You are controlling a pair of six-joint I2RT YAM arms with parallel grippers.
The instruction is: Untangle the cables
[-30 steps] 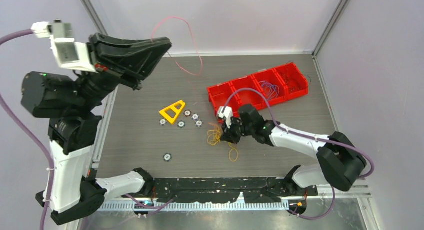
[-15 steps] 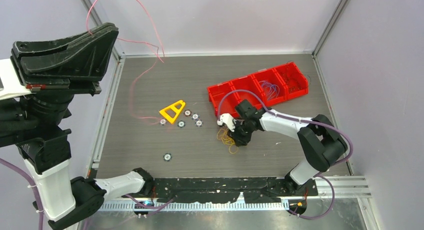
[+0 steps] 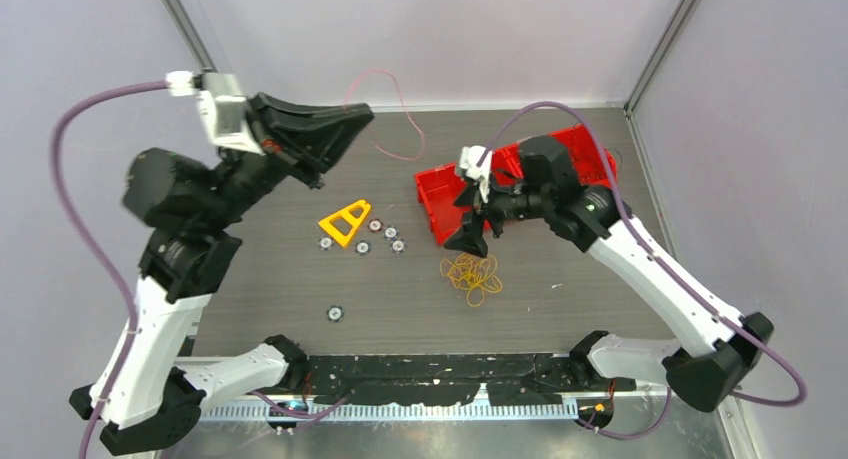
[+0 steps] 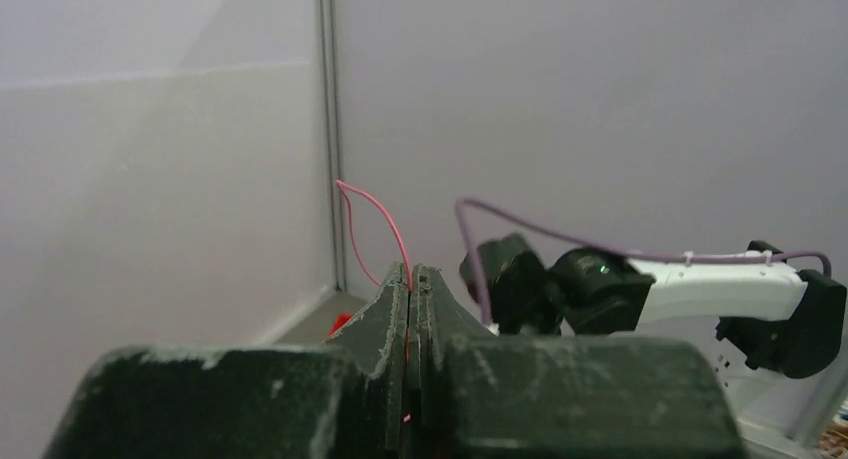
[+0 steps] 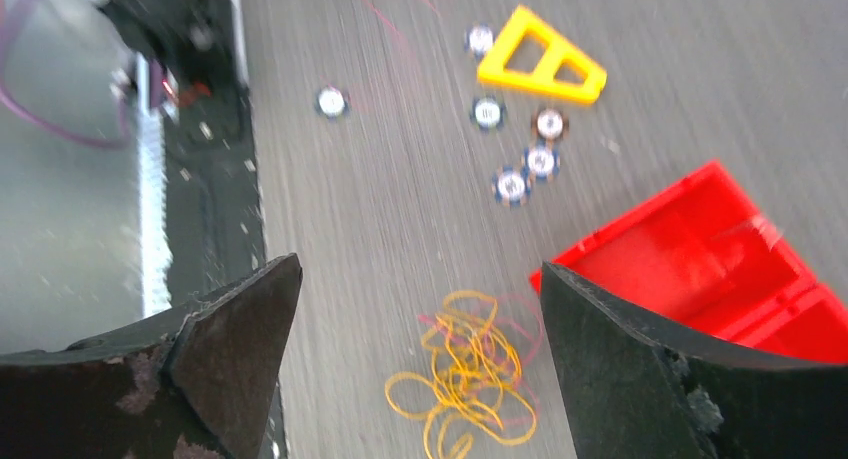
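A tangle of thin yellow-orange cables (image 3: 472,276) with some reddish strands lies loose on the table, and the right wrist view shows this tangle (image 5: 470,364) below and between its fingers. My right gripper (image 3: 478,229) (image 5: 420,266) hangs above it by the left end of the red bin, open and holding nothing. My left gripper (image 3: 362,110) (image 4: 412,271) is raised over the back left of the table. It is shut on one thin pink cable (image 3: 400,104) (image 4: 375,214), which loops up from the fingertips and trails down toward the back edge.
A red bin (image 3: 432,187) with several compartments stands at the back right, partly under my right arm. A yellow triangle frame (image 3: 345,222) and several small round discs (image 3: 385,237) lie mid-table. One more disc (image 3: 334,314) sits nearer the front.
My right gripper has opened, let go of the yellow tangle and lifted back toward the bin. My left arm has swung right with the pink cable still pinched.
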